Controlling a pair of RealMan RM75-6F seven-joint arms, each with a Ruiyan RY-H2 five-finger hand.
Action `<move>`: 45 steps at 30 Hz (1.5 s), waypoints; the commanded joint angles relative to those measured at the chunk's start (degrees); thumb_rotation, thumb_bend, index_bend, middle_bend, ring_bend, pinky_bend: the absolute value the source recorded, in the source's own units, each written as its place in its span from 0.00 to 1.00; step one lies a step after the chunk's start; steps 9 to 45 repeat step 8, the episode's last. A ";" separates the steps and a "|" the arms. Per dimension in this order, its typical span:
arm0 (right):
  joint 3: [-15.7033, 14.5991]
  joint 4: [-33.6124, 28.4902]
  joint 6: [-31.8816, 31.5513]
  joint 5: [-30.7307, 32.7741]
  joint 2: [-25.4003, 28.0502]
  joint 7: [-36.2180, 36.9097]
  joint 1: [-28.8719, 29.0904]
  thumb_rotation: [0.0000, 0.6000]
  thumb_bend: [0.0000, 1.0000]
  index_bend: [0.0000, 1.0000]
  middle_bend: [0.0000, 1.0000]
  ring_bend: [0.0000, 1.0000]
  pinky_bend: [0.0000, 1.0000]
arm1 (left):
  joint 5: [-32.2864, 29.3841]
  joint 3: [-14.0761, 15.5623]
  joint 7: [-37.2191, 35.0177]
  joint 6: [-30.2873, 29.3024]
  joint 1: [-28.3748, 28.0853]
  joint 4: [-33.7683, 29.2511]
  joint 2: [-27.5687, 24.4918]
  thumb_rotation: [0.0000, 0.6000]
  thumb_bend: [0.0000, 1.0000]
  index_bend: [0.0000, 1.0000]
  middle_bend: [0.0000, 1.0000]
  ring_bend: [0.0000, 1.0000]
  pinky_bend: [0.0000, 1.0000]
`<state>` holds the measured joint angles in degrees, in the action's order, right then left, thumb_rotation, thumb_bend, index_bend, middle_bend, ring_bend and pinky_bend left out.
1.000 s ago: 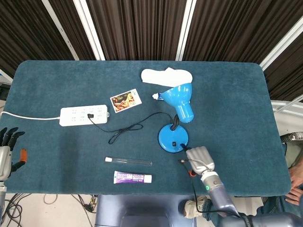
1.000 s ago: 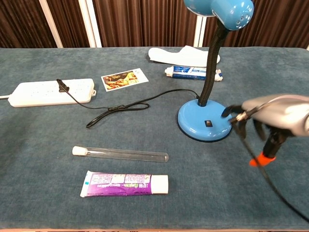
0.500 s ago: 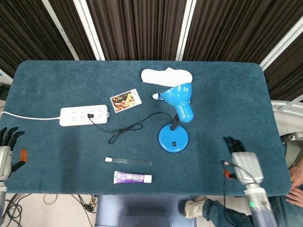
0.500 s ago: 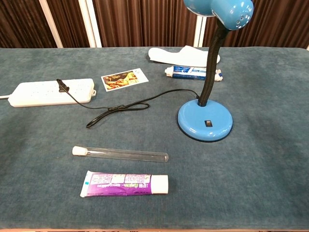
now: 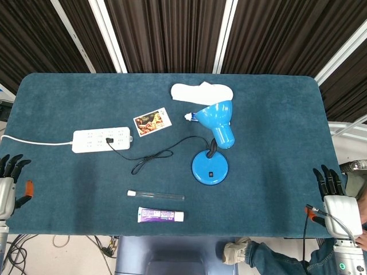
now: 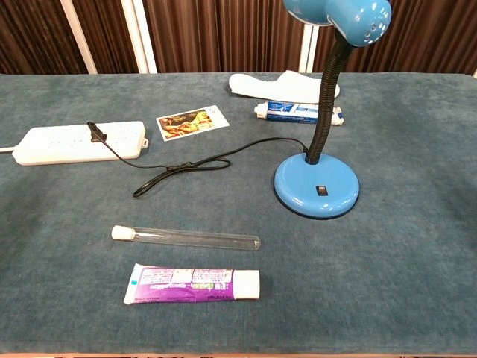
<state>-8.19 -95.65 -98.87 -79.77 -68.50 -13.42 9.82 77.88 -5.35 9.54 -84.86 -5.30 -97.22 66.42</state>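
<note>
No writing is legible to me: the purple tube (image 6: 192, 284) has print too small to read, and so does the blue-and-white tube (image 6: 298, 112) behind the lamp (image 6: 317, 186). The photo card (image 6: 191, 121) left of the lamp shows a picture, no words I can make out.

My right robot hand (image 5: 338, 206) sits at the desk's (image 5: 69, 189) near right corner, well right of the lamp base, fingers spread, holding nothing. My left robot hand (image 5: 7, 186) rests off the desk's near left edge, far left of the lamp, fingers apart, empty too. Neither shows in the chest view.

The lamp stands mid-desk, its cord (image 6: 194, 165) running left to a white power strip (image 6: 78, 142). A glass tube (image 6: 186, 237) lies in front and left of the lamp, the purple tube just nearer. A white insole (image 5: 202, 91) lies behind the lamp.
</note>
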 commanded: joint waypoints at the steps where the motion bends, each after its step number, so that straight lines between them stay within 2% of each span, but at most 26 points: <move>1: 0.24 0.04 1.12 -0.66 0.16 -0.83 -0.32 1.00 0.19 0.06 0.04 0.03 0.14 | 0.12 0.03 -0.08 -0.03 0.00 0.00 -0.03 1.00 0.53 0.22 0.10 0.01 0.00; 2: 0.30 0.03 1.41 -0.80 0.23 -1.07 -0.38 1.00 0.19 0.06 0.03 0.02 0.00 | 0.13 0.03 -0.13 -0.05 0.02 0.01 -0.04 1.00 0.53 0.22 0.10 0.01 0.00; 3: 0.38 0.00 1.70 -0.91 0.29 -1.23 -0.44 1.00 0.19 0.07 0.03 0.02 0.00 | 0.14 0.03 -0.15 -0.05 0.02 0.02 -0.06 1.00 0.53 0.22 0.10 0.01 0.00; 8: 1.16 -0.37 2.89 -1.40 0.74 -1.32 -0.97 1.00 0.19 0.07 0.02 0.01 0.00 | 0.21 0.06 -0.24 0.05 -0.02 0.06 -0.08 1.00 0.53 0.22 0.10 0.01 0.00; 45: 1.16 -0.37 2.89 -1.40 0.74 -1.32 -0.97 1.00 0.19 0.07 0.02 0.01 0.00 | 0.21 0.06 -0.24 0.05 -0.02 0.06 -0.08 1.00 0.53 0.22 0.10 0.01 0.00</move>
